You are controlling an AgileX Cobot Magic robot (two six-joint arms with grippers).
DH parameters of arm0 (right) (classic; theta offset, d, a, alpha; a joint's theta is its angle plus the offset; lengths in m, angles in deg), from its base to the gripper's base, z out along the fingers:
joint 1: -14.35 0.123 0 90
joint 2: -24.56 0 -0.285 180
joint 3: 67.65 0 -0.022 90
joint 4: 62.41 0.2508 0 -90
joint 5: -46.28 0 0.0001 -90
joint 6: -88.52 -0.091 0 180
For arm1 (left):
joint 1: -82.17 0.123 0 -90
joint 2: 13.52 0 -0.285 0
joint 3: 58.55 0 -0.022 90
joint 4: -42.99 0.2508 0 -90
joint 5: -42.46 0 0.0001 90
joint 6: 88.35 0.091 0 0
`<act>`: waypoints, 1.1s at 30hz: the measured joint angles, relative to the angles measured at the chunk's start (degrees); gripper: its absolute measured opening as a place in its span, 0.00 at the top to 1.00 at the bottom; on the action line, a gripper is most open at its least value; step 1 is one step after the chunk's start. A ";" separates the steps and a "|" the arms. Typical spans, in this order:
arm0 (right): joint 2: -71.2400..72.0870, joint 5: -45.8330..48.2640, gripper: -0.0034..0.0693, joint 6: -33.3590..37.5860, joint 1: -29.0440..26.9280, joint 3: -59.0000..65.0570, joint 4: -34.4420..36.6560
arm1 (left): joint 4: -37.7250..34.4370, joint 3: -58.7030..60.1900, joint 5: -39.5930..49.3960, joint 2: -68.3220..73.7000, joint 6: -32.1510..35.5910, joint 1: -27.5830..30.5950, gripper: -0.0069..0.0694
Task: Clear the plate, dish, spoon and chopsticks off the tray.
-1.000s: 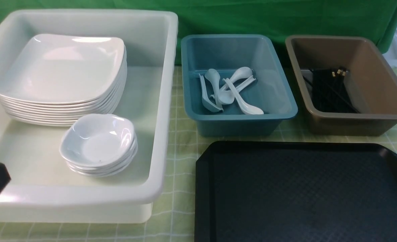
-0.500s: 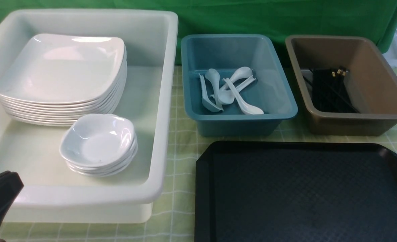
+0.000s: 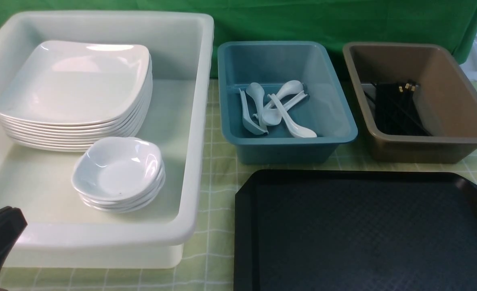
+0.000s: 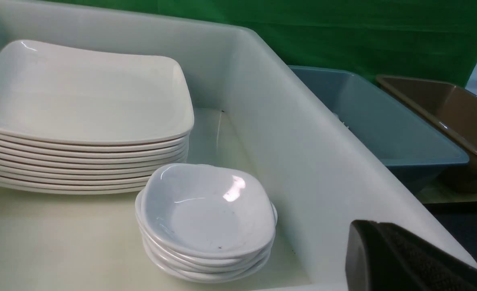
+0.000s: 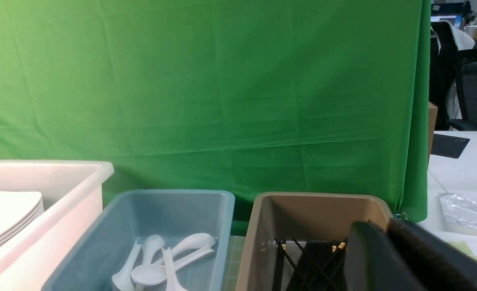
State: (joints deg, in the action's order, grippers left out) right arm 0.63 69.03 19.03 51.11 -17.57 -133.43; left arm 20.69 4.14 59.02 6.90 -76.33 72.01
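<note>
The black tray point(image 3: 363, 234) lies bare at the front right. Several large white plates point(image 3: 74, 81) are stacked in the white bin, also in the left wrist view point(image 4: 80, 93). Small white dishes point(image 3: 117, 167) are stacked in front of them point(image 4: 206, 210). Several spoons point(image 3: 274, 109) lie in the teal bin point(image 5: 165, 258). Black chopsticks point(image 3: 396, 107) lie in the brown bin point(image 5: 311, 262). My left gripper point(image 3: 10, 214) is shut and empty at the white bin's near left corner point(image 4: 367, 230). My right gripper point(image 5: 377, 230) is slightly open and empty, seen only in its wrist view.
The white bin point(image 3: 194, 121) stands at the left, the teal bin point(image 3: 286, 151) in the middle back, the brown bin point(image 3: 424, 151) at the back right. A green checked cloth covers the table, with a green curtain behind.
My left gripper moved a little to the right and further into view a second ago, then stayed still. Nothing else moved.
</note>
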 joint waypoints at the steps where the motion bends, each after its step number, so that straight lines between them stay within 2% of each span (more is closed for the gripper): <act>1: 0.00 0.00 0.82 0.00 0.00 0.00 0.00 | 0.15 0.00 0.00 0.00 0.00 0.00 0.90; 6: 0.00 0.00 0.80 -0.05 0.00 0.00 0.00 | 2.19 0.00 0.00 0.00 0.39 0.00 0.90; 11: 0.00 0.00 0.79 -0.05 0.00 0.00 0.00 | 9.51 0.00 0.06 -0.57 1.32 0.38 0.90; 14: 0.00 0.00 0.78 -0.06 0.00 0.00 0.00 | 13.28 1.29 -0.41 -4.02 1.14 3.18 0.90; 19: 0.00 0.00 0.76 -0.06 0.00 0.00 0.00 | 13.77 9.45 -2.46 -10.66 1.10 10.77 0.90; 22: 0.00 0.00 0.75 -0.06 0.00 0.00 0.00 | 13.71 13.23 -3.29 -12.21 1.10 13.29 0.90; 33: 0.00 0.06 0.71 -0.06 0.00 0.00 0.00 | 13.15 14.84 -3.83 -12.67 1.10 14.73 0.90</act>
State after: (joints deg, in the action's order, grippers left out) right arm 0.63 69.09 18.97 51.11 -17.57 -133.43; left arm 33.84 18.99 55.19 -5.78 -75.23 86.74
